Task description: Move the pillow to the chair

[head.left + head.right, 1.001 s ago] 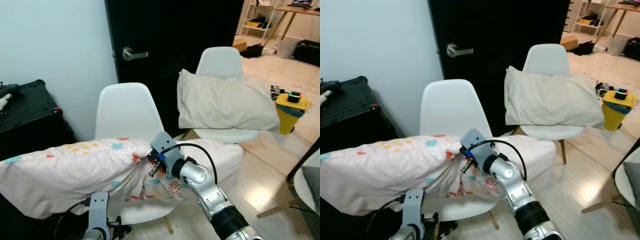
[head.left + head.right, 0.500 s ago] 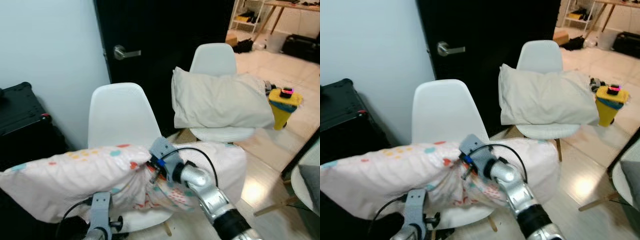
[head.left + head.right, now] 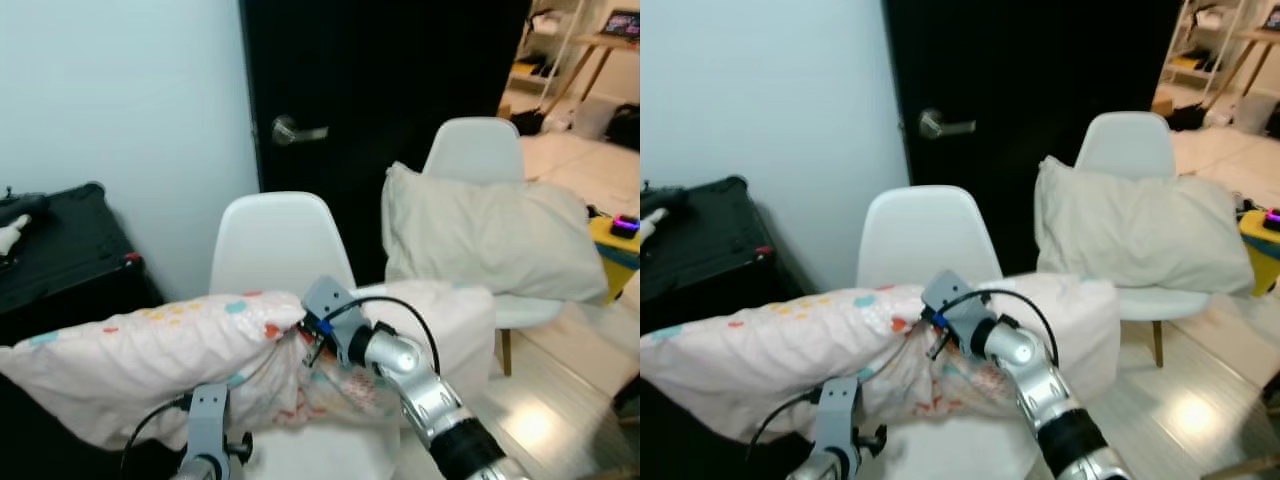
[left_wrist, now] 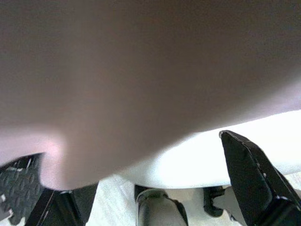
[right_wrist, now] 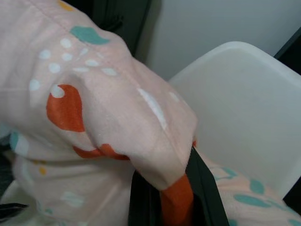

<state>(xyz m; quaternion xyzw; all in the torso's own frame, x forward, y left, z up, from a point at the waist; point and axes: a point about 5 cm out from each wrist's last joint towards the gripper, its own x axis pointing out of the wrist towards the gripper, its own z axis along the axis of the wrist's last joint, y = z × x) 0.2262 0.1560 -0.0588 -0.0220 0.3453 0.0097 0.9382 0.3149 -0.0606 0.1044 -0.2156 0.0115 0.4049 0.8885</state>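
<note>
While the patterned pillow (image 3: 150,350) hangs above the near chair (image 3: 278,250):
Door: black door (image 3: 1040,60) behind.
Second chair: far chair (image 3: 1127,140) holds a plain pillow (image 3: 1140,235).
Right gripper (image 5: 169,197): clamped on pillow's edge.
Left gripper (image 3: 205,425): under pillow; fingers, cannot tell.

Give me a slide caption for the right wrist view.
Right gripper pinches a fold of the patterned pillow beside the white chair.
</note>
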